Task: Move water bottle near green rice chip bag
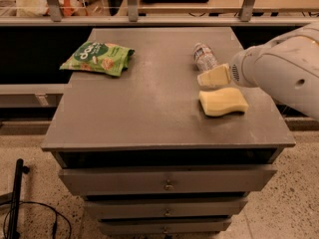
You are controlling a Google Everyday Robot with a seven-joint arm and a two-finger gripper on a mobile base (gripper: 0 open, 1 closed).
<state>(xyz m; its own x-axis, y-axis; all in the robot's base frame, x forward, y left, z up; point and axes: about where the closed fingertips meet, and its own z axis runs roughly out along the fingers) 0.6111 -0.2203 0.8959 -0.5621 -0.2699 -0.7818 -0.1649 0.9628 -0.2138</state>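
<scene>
The water bottle (203, 56) lies on its side at the back right of the grey cabinet top (149, 108), its white cap pointing away. My gripper (213, 77) comes in from the right on a white arm (284, 68) and sits low at the bottle's near end, hiding that part of it. I cannot tell whether it touches the bottle. The green rice chip bag (98, 58) lies flat at the back left of the top, far from the bottle.
A yellow wavy sponge (223, 101) lies just in front of the gripper on the right side. The cabinet has drawers (168, 180) below. A railing and shelf (149, 14) run behind the cabinet. Cables (30, 213) lie on the floor at left.
</scene>
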